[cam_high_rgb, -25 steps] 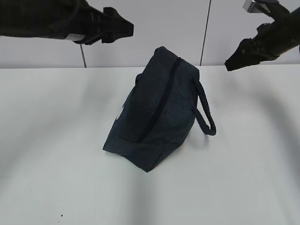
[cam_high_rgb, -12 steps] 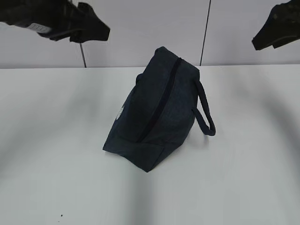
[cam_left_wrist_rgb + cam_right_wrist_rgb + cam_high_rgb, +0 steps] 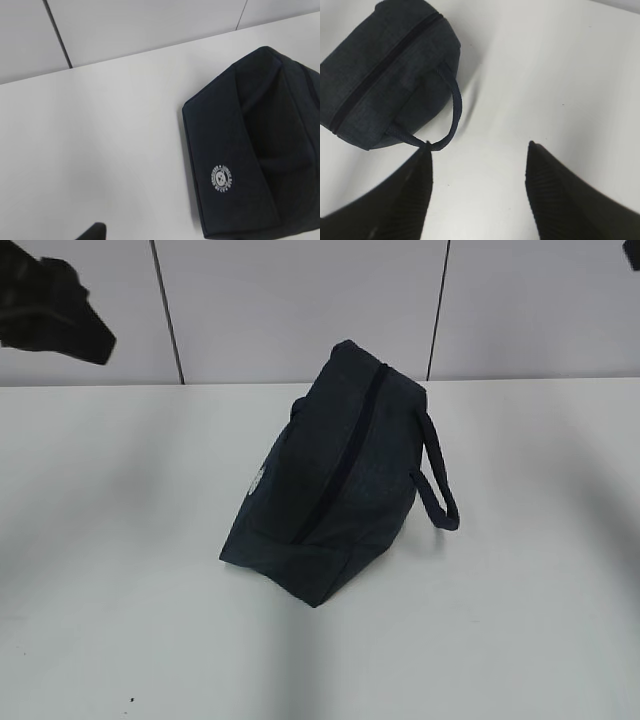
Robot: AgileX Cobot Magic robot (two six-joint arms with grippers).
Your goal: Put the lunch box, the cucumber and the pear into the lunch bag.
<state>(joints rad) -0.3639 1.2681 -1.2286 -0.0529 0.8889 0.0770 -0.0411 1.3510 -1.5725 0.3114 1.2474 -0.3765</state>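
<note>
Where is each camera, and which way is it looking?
Exterior view: sits in front of the white table, looking down at a slant at the lunch bag; a dark bit of the left arm shows top left.
Left wrist view: high on the left arm, looking down at the bag's badge side; only a dark tip of the left claw shows.
Right wrist view: on the right arm, looking down past the open right claw at the bag's zipper and strap handle.
Shared: all three see the lunch bag and table.
</note>
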